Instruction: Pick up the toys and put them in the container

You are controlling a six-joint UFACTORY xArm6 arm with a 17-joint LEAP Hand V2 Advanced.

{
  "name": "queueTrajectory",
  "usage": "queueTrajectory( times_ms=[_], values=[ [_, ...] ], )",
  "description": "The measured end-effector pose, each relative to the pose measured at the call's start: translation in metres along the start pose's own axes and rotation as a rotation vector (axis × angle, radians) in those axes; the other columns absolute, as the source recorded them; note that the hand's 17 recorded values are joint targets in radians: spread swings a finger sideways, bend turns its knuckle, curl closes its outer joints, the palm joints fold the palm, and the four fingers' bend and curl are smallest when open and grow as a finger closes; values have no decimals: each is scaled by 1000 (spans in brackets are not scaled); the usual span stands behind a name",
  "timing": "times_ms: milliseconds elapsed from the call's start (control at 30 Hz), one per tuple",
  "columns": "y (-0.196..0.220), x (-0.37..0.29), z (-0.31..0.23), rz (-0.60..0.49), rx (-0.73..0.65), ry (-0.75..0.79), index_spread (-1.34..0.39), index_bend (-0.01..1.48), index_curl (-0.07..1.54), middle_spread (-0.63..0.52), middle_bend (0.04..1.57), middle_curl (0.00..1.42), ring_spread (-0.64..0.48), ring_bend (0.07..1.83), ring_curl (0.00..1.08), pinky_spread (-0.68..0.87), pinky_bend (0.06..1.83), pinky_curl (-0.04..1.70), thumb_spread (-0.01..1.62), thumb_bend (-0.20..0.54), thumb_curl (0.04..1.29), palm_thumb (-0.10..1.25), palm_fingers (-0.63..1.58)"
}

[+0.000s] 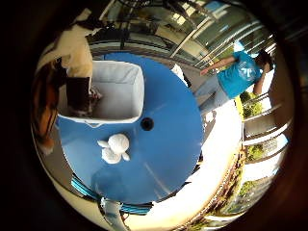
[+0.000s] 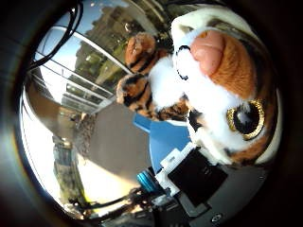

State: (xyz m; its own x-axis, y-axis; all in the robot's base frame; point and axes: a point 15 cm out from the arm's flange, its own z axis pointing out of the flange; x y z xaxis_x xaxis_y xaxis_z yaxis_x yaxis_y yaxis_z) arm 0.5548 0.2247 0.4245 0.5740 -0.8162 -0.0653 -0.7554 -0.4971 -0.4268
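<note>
Up close, the tiger toy (image 2: 213, 80) hides the fingers' grip; a white toy (image 1: 115, 148) lies beside the container (image 1: 120, 91) on the worktop (image 1: 168, 139).

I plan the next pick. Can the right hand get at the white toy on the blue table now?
Probably not yet. The hand seems occupied by the tiger toy, close against the palm. The white toy lies uncovered on the blue table beside the white container, so afterwards the way looks free.
</note>
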Motion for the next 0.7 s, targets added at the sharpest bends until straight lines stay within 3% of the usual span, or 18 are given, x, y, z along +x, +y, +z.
queueTrajectory(
  times_ms=[167, 267, 300, 333, 400, 433, 500, 700],
  values=[
    [-30, 6, 61, 7, 38, 13, -965, 838, 1040, -229, 1313, 1105, -42, 1596, 737, 169, 1662, 782, 1088, -30, 859, 800, 700],
    [-33, 4, 108, 0, 24, 15, -901, 813, 1046, -194, 1189, 1008, 28, 1456, 667, 215, 1547, 735, 1088, -31, 819, 788, 688],
    [-33, -1, 115, -6, 17, 11, -881, 797, 1036, -190, 1138, 983, 44, 1415, 653, 223, 1537, 730, 1087, -33, 811, 782, 633],
    [-32, -3, 120, -8, 10, 9, -821, 691, 1013, -185, 1021, 936, 63, 1377, 643, 241, 1534, 730, 1087, -35, 794, 772, 433],
    [-27, -3, 136, -10, -10, 5, -743, 558, 974, -168, 878, 869, 87, 1346, 628, 270, 1536, 729, 1081, -40, 768, 753, 241],
    [-26, -2, 142, -18, -15, 5, -678, 487, 928, -138, 717, 789, 125, 1287, 594, 301, 1488, 712, 1076, -45, 741, 722, 51],
    [-21, -1, 147, -28, -33, 11, -636, 420, 859, -109, 588, 704, 164, 1165, 524, 331, 1421, 663, 1071, -48, 714, 696, -83],
    [-6, 10, 146, -67, -97, 53, -538, 211, 654, -15, 304, 513, 235, 854, 364, 416, 1200, 523, 1073, -42, 608, 644, -116]
  ],
)
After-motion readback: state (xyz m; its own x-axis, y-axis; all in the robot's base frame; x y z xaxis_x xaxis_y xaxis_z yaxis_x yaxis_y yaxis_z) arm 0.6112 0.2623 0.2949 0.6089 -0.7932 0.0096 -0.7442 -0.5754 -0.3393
